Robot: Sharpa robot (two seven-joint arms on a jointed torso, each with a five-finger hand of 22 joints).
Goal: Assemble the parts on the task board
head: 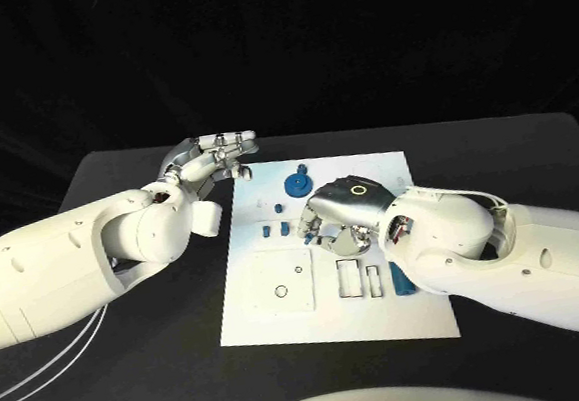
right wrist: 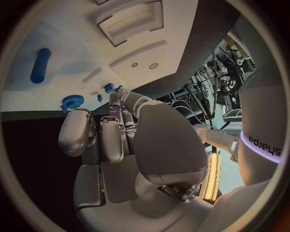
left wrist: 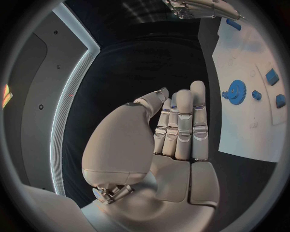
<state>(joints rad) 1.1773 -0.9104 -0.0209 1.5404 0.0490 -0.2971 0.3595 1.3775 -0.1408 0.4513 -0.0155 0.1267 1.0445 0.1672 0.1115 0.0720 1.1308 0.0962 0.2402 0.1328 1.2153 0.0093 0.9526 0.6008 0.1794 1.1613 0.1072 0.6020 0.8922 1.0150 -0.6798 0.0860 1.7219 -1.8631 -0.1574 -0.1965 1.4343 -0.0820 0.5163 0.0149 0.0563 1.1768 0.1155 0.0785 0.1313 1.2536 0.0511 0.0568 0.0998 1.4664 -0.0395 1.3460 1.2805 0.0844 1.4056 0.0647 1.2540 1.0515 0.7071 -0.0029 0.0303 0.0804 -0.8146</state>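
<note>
Board: white rectangular task board lies mid-counter on the black counter, long axis running away from the robot.
Parts: small blue plastic pieces sit on the far half of the board; blue toothed gear near the far edge, short blue blocks just below it, long blue peg by the right edge.
Right robot hand: over the board's middle, palm down, fingers curled in; a bit of blue shows at the fingertips in the right wrist view, but I cannot tell whether it is held or merely behind.
Left robot hand: off the board's far left corner, above the counter, fingers straight and together, holding nothing.
Key relation: the gear lies just beyond the right robot hand and beside the left one; blocks sit right at the right fingertips.
Judgement: right robot hand is nearer to the blocks.
</note>
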